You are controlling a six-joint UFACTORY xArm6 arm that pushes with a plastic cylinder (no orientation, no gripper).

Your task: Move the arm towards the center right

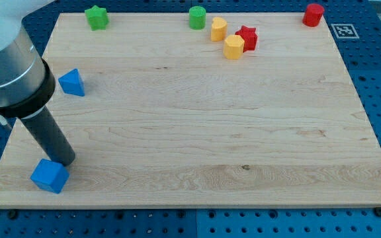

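The arm has no pincer; its rigid rod tip [67,160] touches the blue cube [49,176], a light, easily slid block, at the bench [197,132] bottom-left.

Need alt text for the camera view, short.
My tip rests at the wooden board's bottom-left corner, touching a blue cube. A blue triangular block sits at the left edge; green, yellow and red blocks line the view's top.

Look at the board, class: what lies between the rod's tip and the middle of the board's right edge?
Nothing: in the camera view, bare wood runs from my tip, beside the blue cube, to the board's right edge. All other blocks sit higher up.
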